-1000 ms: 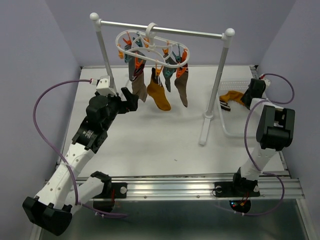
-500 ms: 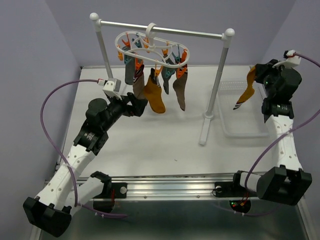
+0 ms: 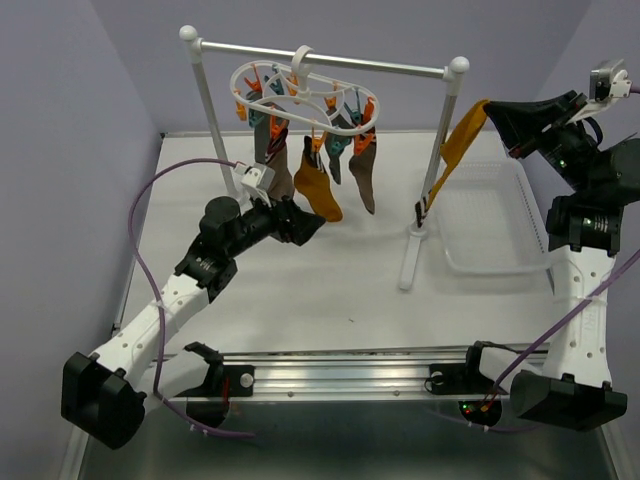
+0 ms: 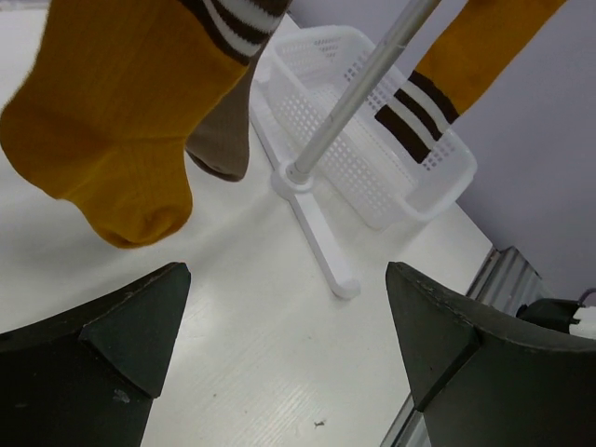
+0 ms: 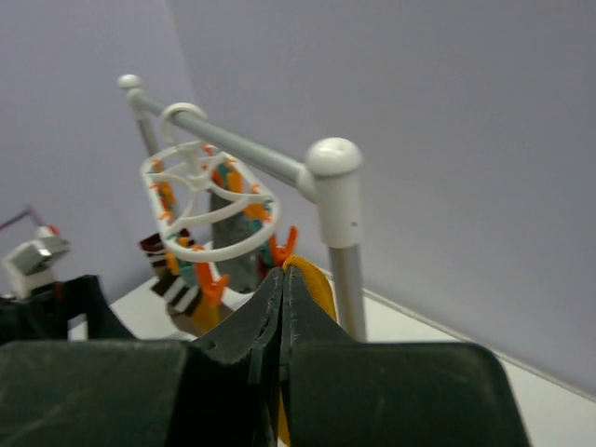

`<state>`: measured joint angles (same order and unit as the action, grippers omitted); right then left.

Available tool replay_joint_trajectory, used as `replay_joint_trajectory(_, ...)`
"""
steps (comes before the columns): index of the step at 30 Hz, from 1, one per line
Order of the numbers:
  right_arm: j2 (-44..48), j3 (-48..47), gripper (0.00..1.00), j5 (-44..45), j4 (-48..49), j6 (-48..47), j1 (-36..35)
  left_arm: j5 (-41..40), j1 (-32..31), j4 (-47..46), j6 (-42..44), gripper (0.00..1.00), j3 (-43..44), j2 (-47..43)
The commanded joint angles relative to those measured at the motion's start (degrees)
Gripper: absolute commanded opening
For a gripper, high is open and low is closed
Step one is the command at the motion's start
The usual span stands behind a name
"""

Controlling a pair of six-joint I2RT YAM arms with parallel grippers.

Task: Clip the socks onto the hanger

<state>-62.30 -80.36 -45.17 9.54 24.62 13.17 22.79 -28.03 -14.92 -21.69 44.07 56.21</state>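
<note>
The white oval hanger (image 3: 300,92) (image 5: 207,212) hangs by its hook from the rack's crossbar, with several socks clipped under it. Among them are a mustard sock (image 3: 318,190) (image 4: 112,121) and a brown sock (image 3: 362,180) (image 4: 223,140). My right gripper (image 3: 490,108) (image 5: 282,275) is shut on the top of another mustard sock (image 3: 455,150) (image 5: 315,279). That sock has a striped end and dangles beside the rack's right post, as the left wrist view (image 4: 466,65) also shows. My left gripper (image 3: 312,228) (image 4: 289,317) is open and empty, well above the table just under the hanging mustard sock.
The white two-post rack (image 3: 440,150) (image 5: 333,172) stands across the table's back, its right foot (image 4: 317,233) ahead of my left gripper. A white plastic basket (image 3: 500,235) (image 4: 363,121) sits at the right, behind that post.
My right arm has lifted the striped mustard sock out of the basket, up and left toward the rack's right post. My left arm has reached right, under the hanging socks.
</note>
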Motion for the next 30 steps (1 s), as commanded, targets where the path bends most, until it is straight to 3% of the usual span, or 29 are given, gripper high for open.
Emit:
replay_joint_trajectory(1,-0.27,-1.38,0.01,-13.01,11.71,11.12,0.37,5.95,-0.79,-8.19,-4.23,0.99,-2.32,1.45)
replay_joint_trajectory(5,-0.28,-0.33,0.01,-16.53,18.13,16.77,0.37,7.89,-6.49,-9.60,2.86,0.99,-2.15,1.63)
replay_joint_trajectory(10,0.78,2.39,0.01,-20.48,24.28,20.28,-0.16,-1.84,-16.08,-10.30,11.23,0.99,0.65,5.22)
replay_joint_trajectory(15,2.79,2.40,0.01,-18.13,20.18,19.07,-0.16,-0.55,-21.08,-12.67,10.80,0.99,9.00,14.35)
replay_joint_trajectory(19,4.55,4.07,0.01,-15.92,20.78,19.93,-0.16,-10.19,-28.38,-13.30,14.04,0.99,16.73,20.86)
replay_joint_trajectory(21,4.82,4.68,0.01,-15.83,21.74,21.08,-0.16,-17.04,-30.23,-13.29,14.22,0.99,20.86,24.38)
replay_joint_trajectory(30,5.09,4.59,0.01,-10.82,17.44,20.55,-0.16,-19.87,-31.47,-12.95,12.90,0.99,32.91,34.40)
